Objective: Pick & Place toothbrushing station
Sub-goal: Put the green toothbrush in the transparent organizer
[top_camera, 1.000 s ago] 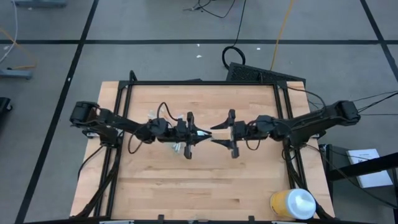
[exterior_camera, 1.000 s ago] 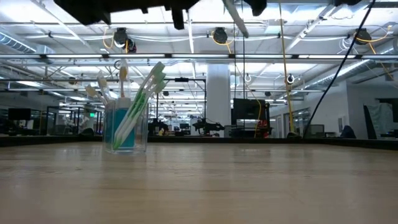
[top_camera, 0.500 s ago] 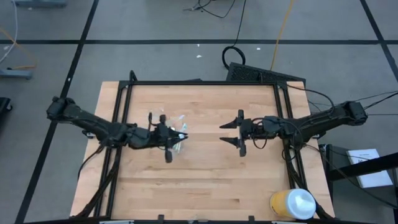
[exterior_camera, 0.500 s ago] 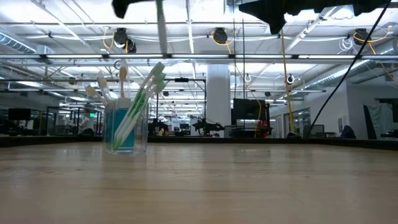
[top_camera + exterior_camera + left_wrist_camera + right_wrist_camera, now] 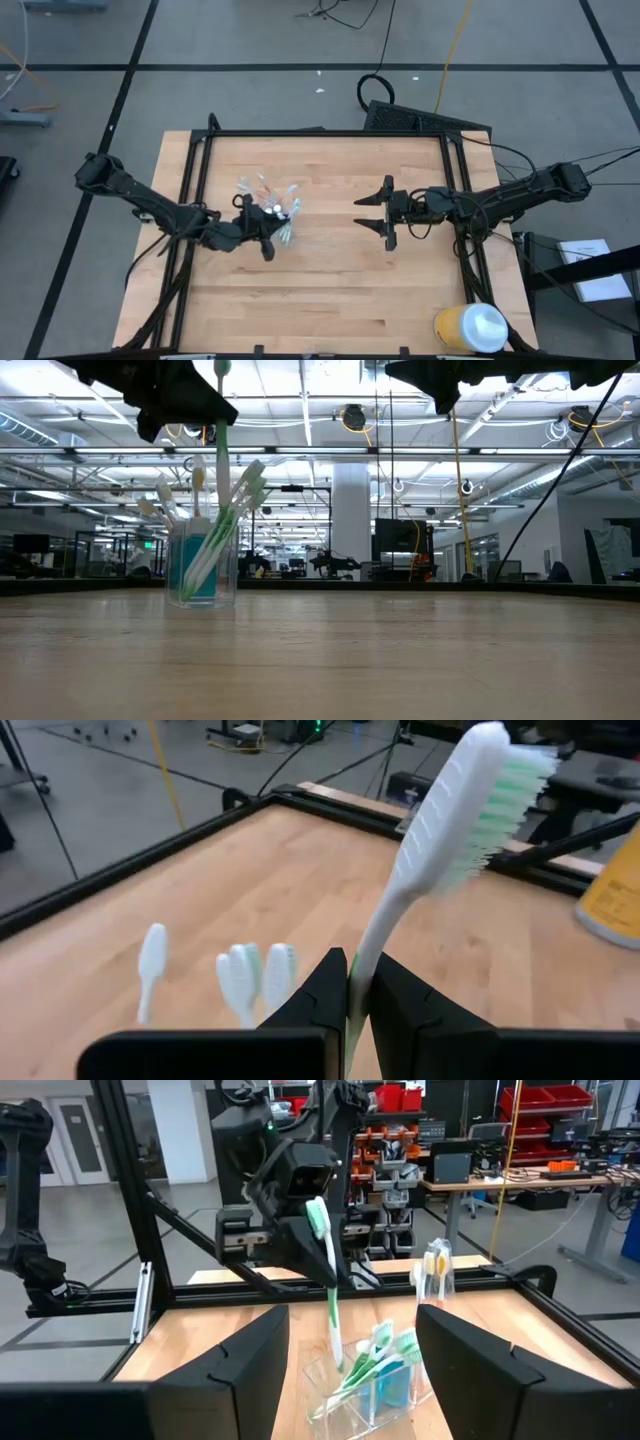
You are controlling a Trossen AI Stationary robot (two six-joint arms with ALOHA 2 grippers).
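A clear plastic cup stands on its base on the wooden table, left of centre. It holds several green and white toothbrushes and something blue. My left gripper is on the cup's near side, shut on a green-and-white toothbrush that stands upright over the cup. My right gripper hovers right of centre, half open and empty, facing the cup. My left gripper pinches the toothbrush's handle between its two fingers, a short way below the head. The fingers come in level from the table's left and lie across the handle. The brush stands upright, head up, its lower end at the cup's mouth.
A big yellow container with a white lid stands at the table's near right corner. Black frame rails run along the table's far and side edges. Bare wood lies between the two grippers and along the near edge.
My left gripper has carried the toothbrush from the table's middle toward the left, to the cup. The brush has turned from slanted to upright and has come down over the cup. My right gripper has drawn back a little toward the table's right edge.
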